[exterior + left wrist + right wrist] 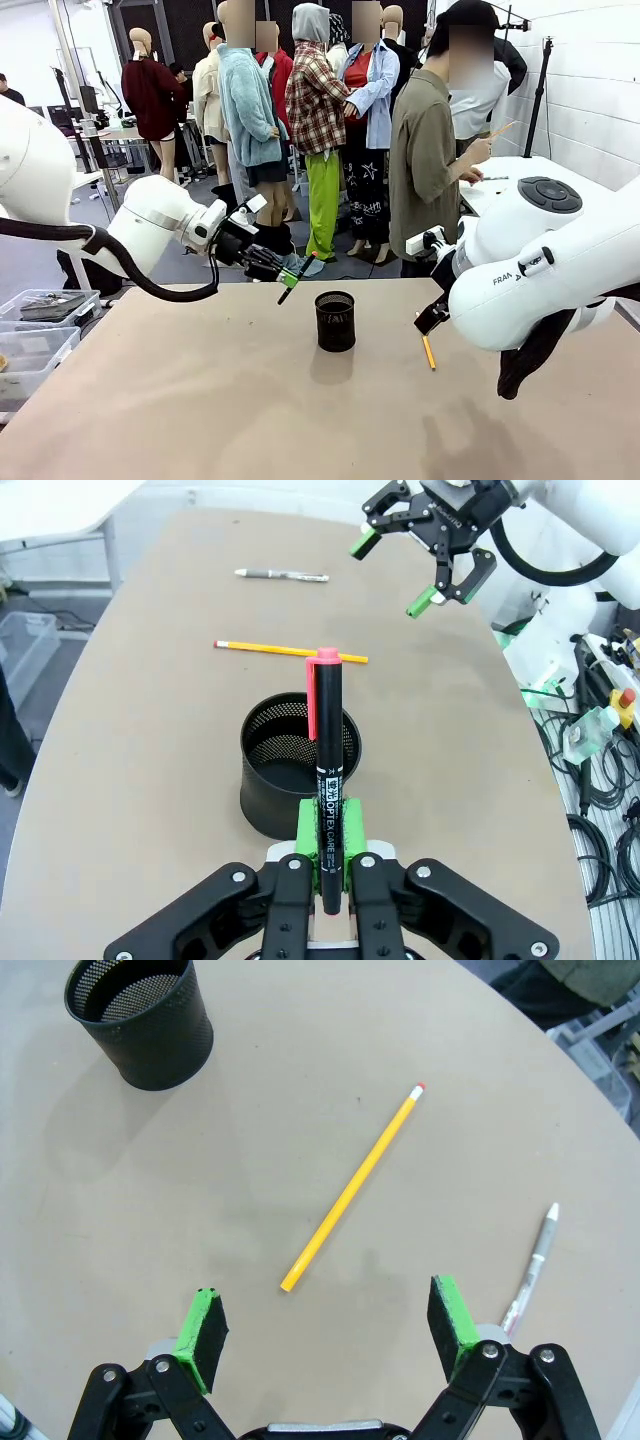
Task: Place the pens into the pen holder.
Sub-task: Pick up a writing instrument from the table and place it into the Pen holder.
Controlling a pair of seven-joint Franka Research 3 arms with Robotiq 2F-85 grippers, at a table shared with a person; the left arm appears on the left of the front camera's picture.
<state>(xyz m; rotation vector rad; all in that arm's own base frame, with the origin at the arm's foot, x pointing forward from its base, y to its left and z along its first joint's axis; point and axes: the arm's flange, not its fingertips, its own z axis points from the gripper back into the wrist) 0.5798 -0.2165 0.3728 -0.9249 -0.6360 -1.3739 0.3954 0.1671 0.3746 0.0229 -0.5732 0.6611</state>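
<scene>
Left wrist view: the left pincer (326,820) is clamped on a black marker (327,730) with a red cap, which juts forward along the fingers, its capped end showing beyond the mouth of the mesh holder (262,800). From the front, marker and pincer hang above the counter (180,400), just left of the holder and higher than its rim. The marker slants up toward the holder without touching it. To do this step well, the arm would likely need to carry the marker's lower end squarely over the opening, tip it closer to upright and sink it past the rim before letting go. A slanted drop could glance off the rim or topple the light cup. The right pincer (325,1325) stands wide open and empty, low over a yellow pencil (352,1188) whose near end lies just ahead, between its pads. A grey pen (537,1255) lies beside one pad; both rest on the counter, outside the holder.
</scene>
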